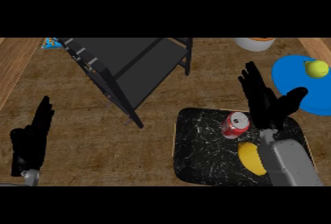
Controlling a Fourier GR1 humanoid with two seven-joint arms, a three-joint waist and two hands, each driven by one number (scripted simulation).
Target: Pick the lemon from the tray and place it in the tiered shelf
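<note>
The lemon (251, 158) lay on the black tray (200, 144), partly hidden under the right forearm, with a red can (235, 124) just beside it toward the far end. The right robot hand (264, 101) hovered over the tray's far edge, fingers straight and spread, holding nothing. The left robot hand (32, 138) rested open near the left edge of the wooden counter (77, 127). The dark tiered shelf (132, 65) stood beyond the tray, and a blue plate (294, 94) carried a yellow-green fruit (317, 68).
</note>
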